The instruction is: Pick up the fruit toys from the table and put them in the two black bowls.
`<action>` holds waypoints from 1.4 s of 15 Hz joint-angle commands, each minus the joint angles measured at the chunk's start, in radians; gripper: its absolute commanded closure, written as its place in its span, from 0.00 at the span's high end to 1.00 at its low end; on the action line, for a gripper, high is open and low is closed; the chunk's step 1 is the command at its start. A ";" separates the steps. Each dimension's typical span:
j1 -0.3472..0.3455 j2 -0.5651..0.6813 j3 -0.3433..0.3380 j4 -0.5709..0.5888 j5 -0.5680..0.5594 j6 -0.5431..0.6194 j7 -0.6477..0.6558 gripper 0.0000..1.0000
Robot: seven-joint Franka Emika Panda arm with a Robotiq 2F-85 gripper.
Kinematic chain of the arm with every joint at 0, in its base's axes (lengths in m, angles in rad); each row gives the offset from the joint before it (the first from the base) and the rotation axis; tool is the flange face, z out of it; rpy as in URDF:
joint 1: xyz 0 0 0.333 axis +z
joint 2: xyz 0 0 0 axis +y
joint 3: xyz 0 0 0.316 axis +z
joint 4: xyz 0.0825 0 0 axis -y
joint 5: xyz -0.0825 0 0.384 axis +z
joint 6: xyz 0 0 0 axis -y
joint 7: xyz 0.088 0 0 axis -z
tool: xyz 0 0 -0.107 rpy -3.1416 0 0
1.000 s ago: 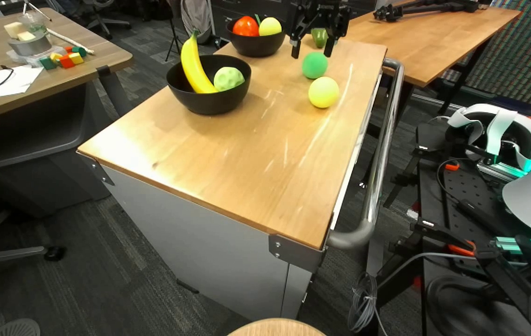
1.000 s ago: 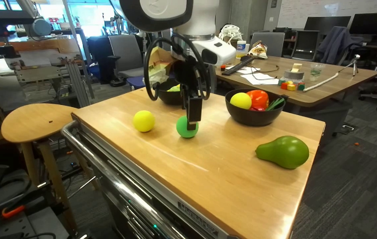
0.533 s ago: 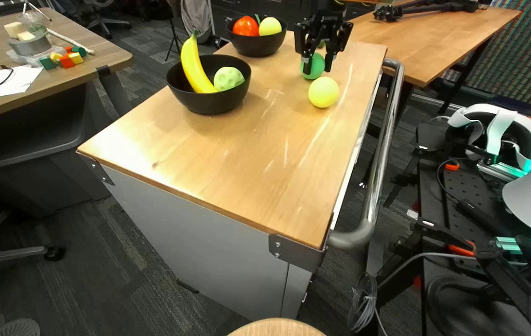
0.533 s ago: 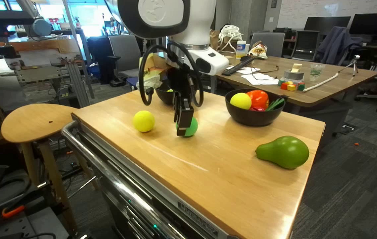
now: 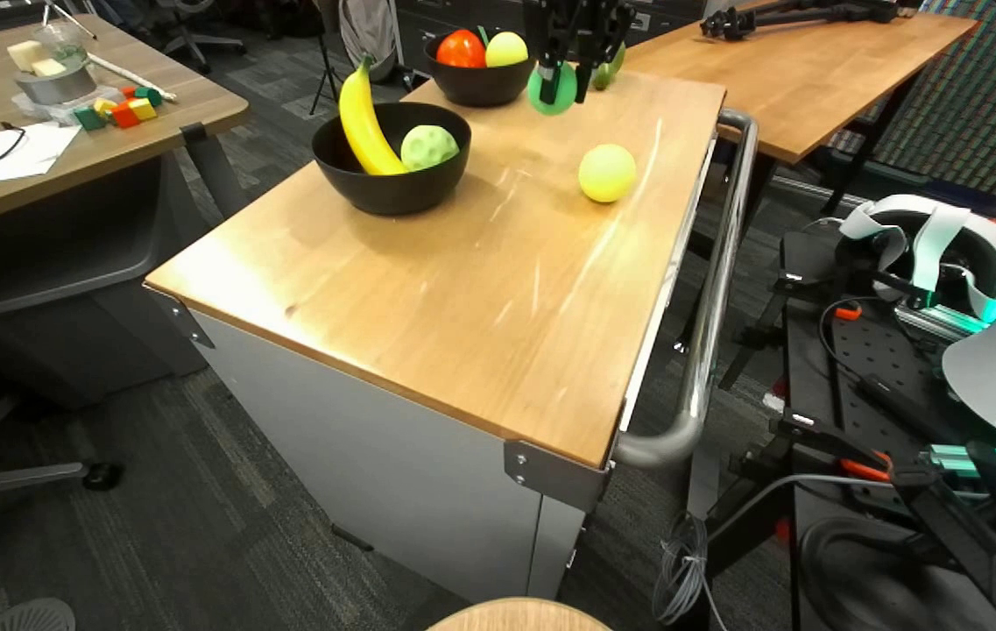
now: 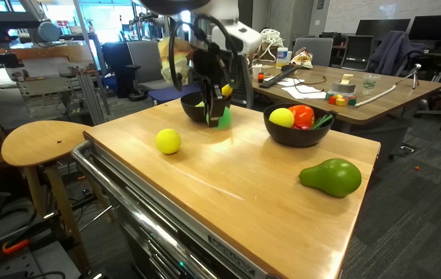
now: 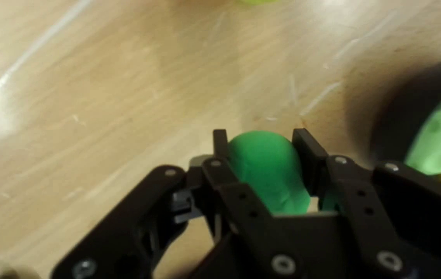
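The gripper [image 7: 261, 136] pinched a green ball [image 7: 270, 172] in its jaws.
The wrist view cut off 1 black bowl [image 7: 402, 112].

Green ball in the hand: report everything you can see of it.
The green ball is round, plain green and mostly smooth-looking, perhaps plastic. The hand grips it from two opposite sides. It hangs in the air above the table, to one side of the black bowl with the banana, not over it.

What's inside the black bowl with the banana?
In the black bowl are a yellow banana and a round pale-green toy fruit with darker patches. The bottom is covered, so anything under them can't be seen.
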 commanded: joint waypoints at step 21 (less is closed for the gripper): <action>0.123 0.239 0.112 0.360 0.049 -0.102 0.145 0.19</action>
